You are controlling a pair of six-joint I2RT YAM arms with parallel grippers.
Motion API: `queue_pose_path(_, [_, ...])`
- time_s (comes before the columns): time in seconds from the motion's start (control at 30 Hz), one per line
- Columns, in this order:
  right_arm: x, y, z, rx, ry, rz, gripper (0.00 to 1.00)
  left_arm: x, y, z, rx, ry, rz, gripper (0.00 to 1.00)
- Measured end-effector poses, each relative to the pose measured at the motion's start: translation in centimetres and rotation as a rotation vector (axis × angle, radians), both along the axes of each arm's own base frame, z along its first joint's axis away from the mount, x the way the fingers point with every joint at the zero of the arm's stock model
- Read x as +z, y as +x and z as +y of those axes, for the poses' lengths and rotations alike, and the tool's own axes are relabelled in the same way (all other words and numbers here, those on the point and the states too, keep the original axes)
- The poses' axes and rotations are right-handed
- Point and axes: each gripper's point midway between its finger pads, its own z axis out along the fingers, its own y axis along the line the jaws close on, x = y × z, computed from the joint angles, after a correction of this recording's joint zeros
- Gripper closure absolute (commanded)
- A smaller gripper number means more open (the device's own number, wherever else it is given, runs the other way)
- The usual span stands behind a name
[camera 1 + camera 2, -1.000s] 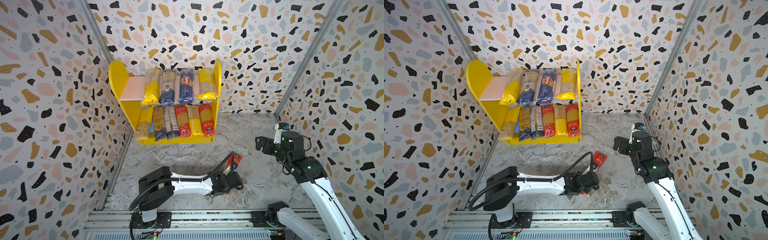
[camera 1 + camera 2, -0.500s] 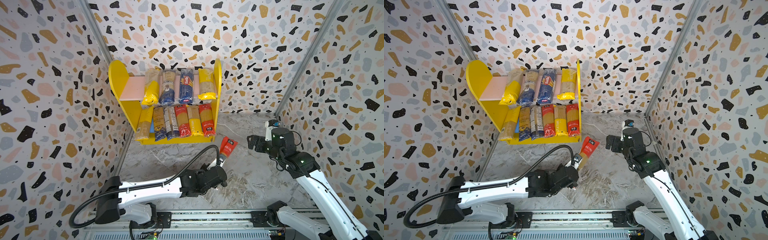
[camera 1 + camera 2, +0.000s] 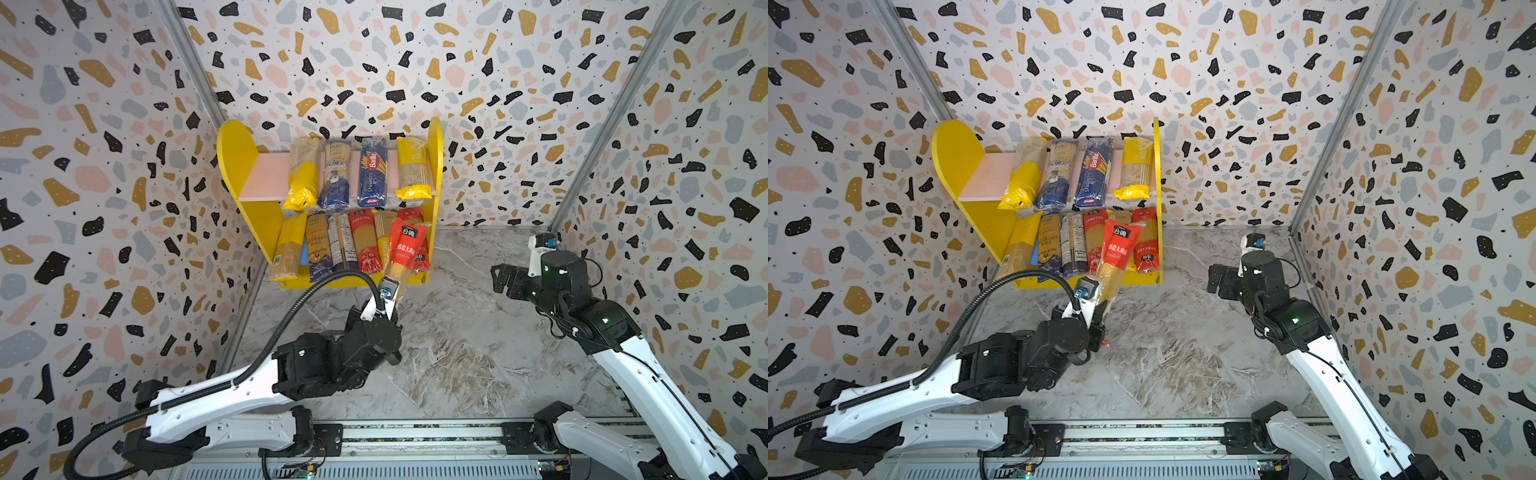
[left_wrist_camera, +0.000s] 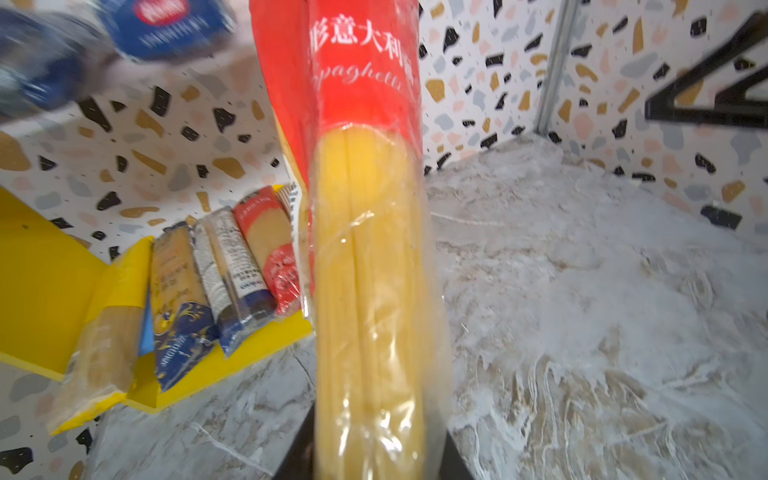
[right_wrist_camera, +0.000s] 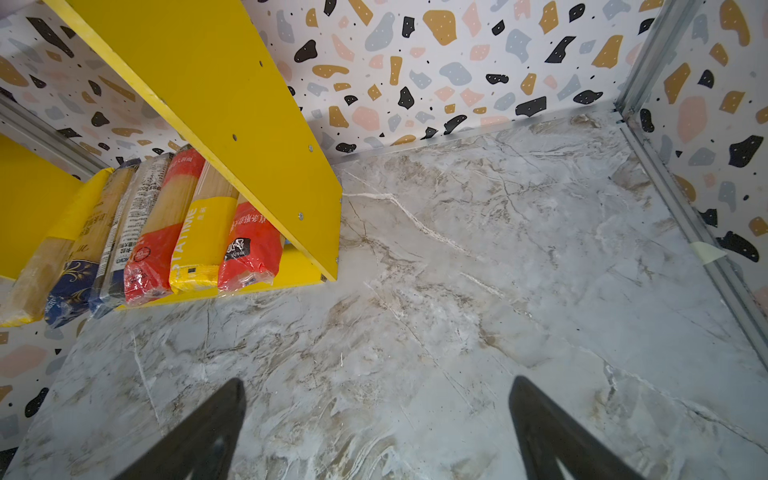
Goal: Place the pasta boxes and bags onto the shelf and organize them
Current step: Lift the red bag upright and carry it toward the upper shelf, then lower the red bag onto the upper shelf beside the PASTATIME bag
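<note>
Red film wrapped the far half of the spaghetti pack (image 3: 406, 249) that was held by the left claw (image 3: 390, 305). The jaws were closed narrowly on the pack's clear middle. This was borne out in the left wrist view, where the pale noodles ran straight out from between the dark fingers (image 4: 296, 457). The pack was carried clear of the marble table (image 3: 457, 357) and tilted, with its far end pointed ahead of the claw toward the shelf (image 3: 237, 162). In both top views it overlapped the right end of the lower row. Whether it touched anything there could not be told.

Most of the task was judged done. On the pink upper board (image 3: 266, 176), ahead of and above that claw, four packs (image 3: 372, 172) were laid side by side. On the lower tier, directly ahead of it, six packs (image 3: 318, 249) were lined up edge to edge. No other pack was seen on the table, so the held one was taken to be the last. The lower row looked full. The only bare stretch seen was on the upper board, up and to the left of the claw, and the pack could probably be set there.

The right claw (image 3: 500, 278) was empty, its jaws spread wide over bare table, well off to the right of the left claw. The shelf's side panel lay ahead of it and to its left.
</note>
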Motion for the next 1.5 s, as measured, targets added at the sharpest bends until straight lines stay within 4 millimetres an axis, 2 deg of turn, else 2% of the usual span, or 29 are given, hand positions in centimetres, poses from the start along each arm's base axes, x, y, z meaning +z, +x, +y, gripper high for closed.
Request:
queue_pose_path(0.3, [0.9, 0.2, 0.3, 0.005, 0.005, -0.016, 0.01, 8.1, 0.4, 5.3, 0.165, -0.07, -0.153, 1.0])
queue_pose_path(0.47, [0.7, 0.2, 0.5, 0.011, 0.003, -0.012, 0.01, 11.3, 0.9, 7.6, 0.283, -0.042, -0.223, 1.0])
queue_pose_path(0.7, [1.1, 0.4, 0.7, 0.017, 0.008, -0.018, 0.01, 14.1, 3.1, 10.0, 0.41, 0.021, -0.257, 1.0])
queue_pose_path(0.93, [2.2, 0.6, 0.9, 0.022, 0.011, -0.043, 0.01, 18.9, 4.7, 12.9, 0.509, 0.011, -0.302, 1.0])
queue_pose_path(1.1, [3.0, 0.7, 0.9, 0.025, 0.015, -0.065, 0.01, 21.9, 7.4, 15.3, 0.604, 0.003, -0.328, 1.0])
queue_pose_path(1.23, [3.1, 1.0, 1.1, 0.029, 0.018, -0.068, 0.01, 22.4, 11.3, 17.1, 0.659, 0.036, -0.316, 1.0])
queue_pose_path(1.37, [2.7, 1.2, 1.3, 0.031, 0.01, -0.057, 0.01, 21.4, 15.7, 19.0, 0.676, 0.082, -0.266, 1.0])
queue_pose_path(1.5, [2.6, 1.6, 1.4, 0.033, -0.001, -0.051, 0.01, 19.8, 19.2, 21.2, 0.67, 0.112, -0.203, 1.0])
